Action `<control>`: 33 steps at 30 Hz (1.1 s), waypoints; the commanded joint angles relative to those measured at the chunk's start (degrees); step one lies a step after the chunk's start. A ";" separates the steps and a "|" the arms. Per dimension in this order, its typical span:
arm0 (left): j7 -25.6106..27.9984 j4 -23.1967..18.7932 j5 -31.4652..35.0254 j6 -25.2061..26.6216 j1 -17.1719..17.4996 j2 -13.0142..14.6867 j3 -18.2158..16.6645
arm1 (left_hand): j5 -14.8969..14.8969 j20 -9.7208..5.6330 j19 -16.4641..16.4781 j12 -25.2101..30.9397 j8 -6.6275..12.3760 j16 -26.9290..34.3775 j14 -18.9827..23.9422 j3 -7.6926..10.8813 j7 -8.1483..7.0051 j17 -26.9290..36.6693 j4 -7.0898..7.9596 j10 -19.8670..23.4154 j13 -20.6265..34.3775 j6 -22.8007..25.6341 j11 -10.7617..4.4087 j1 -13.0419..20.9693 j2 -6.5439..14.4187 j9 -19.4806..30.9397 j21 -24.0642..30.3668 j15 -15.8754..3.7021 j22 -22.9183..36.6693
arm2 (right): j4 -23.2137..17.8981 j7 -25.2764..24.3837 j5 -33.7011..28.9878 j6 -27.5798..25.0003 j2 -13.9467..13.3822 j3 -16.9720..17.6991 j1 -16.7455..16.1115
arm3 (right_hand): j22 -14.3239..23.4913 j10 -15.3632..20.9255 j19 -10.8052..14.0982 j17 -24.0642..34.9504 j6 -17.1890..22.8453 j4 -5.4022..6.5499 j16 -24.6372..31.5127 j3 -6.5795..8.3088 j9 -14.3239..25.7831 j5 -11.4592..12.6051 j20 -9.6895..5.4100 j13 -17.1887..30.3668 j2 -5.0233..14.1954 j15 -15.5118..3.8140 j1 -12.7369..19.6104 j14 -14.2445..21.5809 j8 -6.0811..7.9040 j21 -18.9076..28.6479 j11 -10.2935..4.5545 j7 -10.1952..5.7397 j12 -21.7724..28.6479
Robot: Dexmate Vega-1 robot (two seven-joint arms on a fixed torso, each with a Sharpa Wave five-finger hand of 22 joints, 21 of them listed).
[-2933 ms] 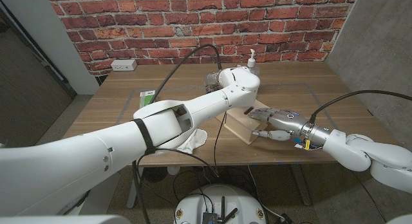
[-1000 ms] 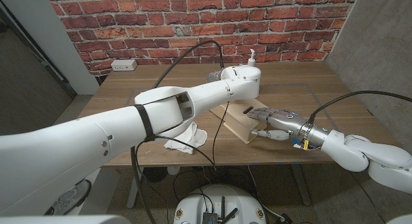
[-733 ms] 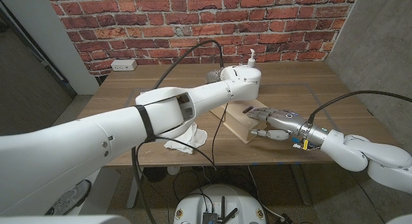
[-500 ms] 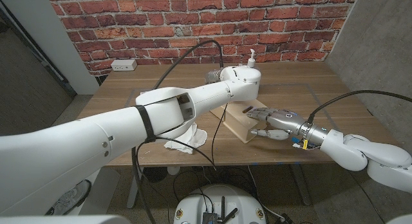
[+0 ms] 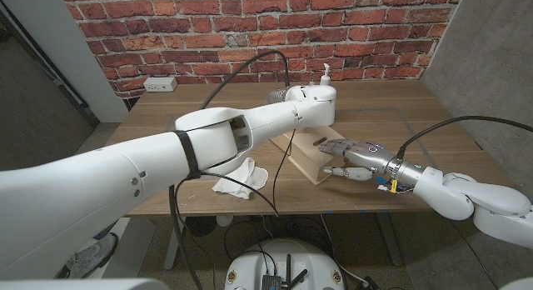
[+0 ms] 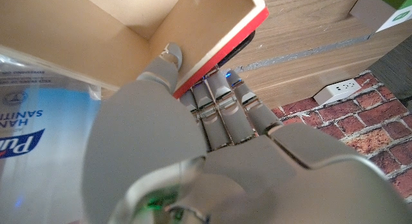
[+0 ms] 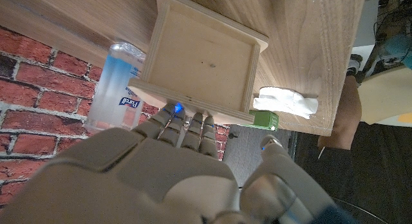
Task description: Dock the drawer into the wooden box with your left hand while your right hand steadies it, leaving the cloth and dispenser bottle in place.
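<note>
At table centre, left hand [image 6: 212, 121] has fingers against the red-edged drawer [image 6: 222, 40] front, thumb inside its rim; whether it grips or only presses is unclear. Right hand [image 5: 350, 157] rests fingers on the wooden box [image 7: 203, 60] top, grasping nothing. Judgement: push straight and level, right hand bearing down so the box doesn't slide. Count: one drawer, one box, one cloth [image 5: 240, 177], one dispenser bottle [image 5: 326, 74].
</note>
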 commanded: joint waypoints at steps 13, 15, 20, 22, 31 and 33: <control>8.23 4.77 -12.33 -4.66 -2.91 -1.81 3.08 | 0.26 -7.16 -0.03 0.42 0.37 0.11 2.95 0.12 0.32 0.28 0.26 3.38 0.15 0.31 -3.78 4.07 4.18 0.08 -0.12 -6.03 0.05 | 0.47 -0.83 0.19 0.22 -0.64 -1.65 1.58 | 0.24 0.05 0.58 0.36 0.14 0.29 0.04 -0.03 0.10 -0.13 -4.79 0.13 2.44 -2.14 -0.26 -0.44 -0.03 0.35 0.44 0.20 0.26; 8.26 5.32 -12.76 -5.09 -3.02 -2.09 3.06 | 0.26 -7.16 -0.04 0.42 0.34 0.11 2.94 0.11 0.30 0.28 0.26 3.38 0.15 0.22 -3.73 4.07 4.18 0.08 -0.12 -6.03 0.05 | 0.50 -0.93 0.21 0.14 -0.66 -1.70 1.61 | 0.24 0.04 0.58 0.35 0.16 0.28 0.05 -0.04 0.10 -0.13 -4.79 0.13 2.41 -2.11 -0.25 -0.42 -0.02 0.35 0.42 0.23 0.26; 7.48 7.42 -13.39 -6.40 -3.59 -3.13 3.83 | 0.26 -7.17 -0.06 0.34 0.35 0.11 2.90 0.10 0.23 0.27 0.26 3.17 0.15 0.22 -3.77 4.09 4.18 0.08 -0.13 -6.03 0.05 | 0.57 -1.02 0.57 0.03 -0.79 -1.74 1.59 | 0.24 0.10 0.61 0.36 0.15 0.29 0.05 -0.05 0.10 -0.13 -4.77 0.13 2.41 -2.10 -0.25 -0.43 -0.03 0.35 0.39 0.24 0.28; 7.44 7.81 -13.62 -6.72 -3.60 -3.32 3.63 | 0.26 -7.17 -0.07 0.34 0.35 0.11 2.91 0.10 0.27 0.28 0.26 3.15 0.15 0.20 -3.84 4.09 4.20 0.08 -0.13 -6.03 0.05 | 0.55 -0.99 0.59 -0.07 -0.87 -1.78 1.61 | 0.24 0.09 0.61 0.37 0.15 0.30 0.05 -0.05 0.10 -0.13 -4.77 0.13 2.43 -2.13 -0.26 -0.44 -0.03 0.35 0.39 0.22 0.28; 6.59 10.31 -13.78 -8.23 -3.96 -4.70 4.05 | 0.27 -7.16 -0.10 0.36 0.36 0.12 2.87 0.08 0.21 0.28 0.27 3.17 0.15 0.19 -3.91 4.11 4.22 0.09 -0.13 -6.03 0.05 | 0.82 -1.11 0.96 -0.06 -0.89 -2.17 2.10 | 0.24 0.13 0.71 0.39 0.17 0.34 0.08 -0.05 0.10 -0.13 -4.83 0.13 2.46 -2.15 -0.28 -0.40 -0.02 0.38 0.32 0.21 0.30; 6.44 10.84 -13.77 -8.66 -4.06 -4.97 3.91 | 0.27 -7.16 -0.12 0.37 0.37 0.13 2.88 0.08 0.26 0.29 0.28 3.17 0.15 0.19 -3.81 4.11 4.24 0.09 -0.13 -6.04 0.05 | 0.91 -1.10 1.00 0.01 -0.87 -2.34 2.33 | 0.24 0.13 0.72 0.41 0.17 0.36 0.10 -0.05 0.10 -0.13 -4.84 0.13 2.48 -2.19 -0.29 -0.37 -0.02 0.38 0.28 0.21 0.30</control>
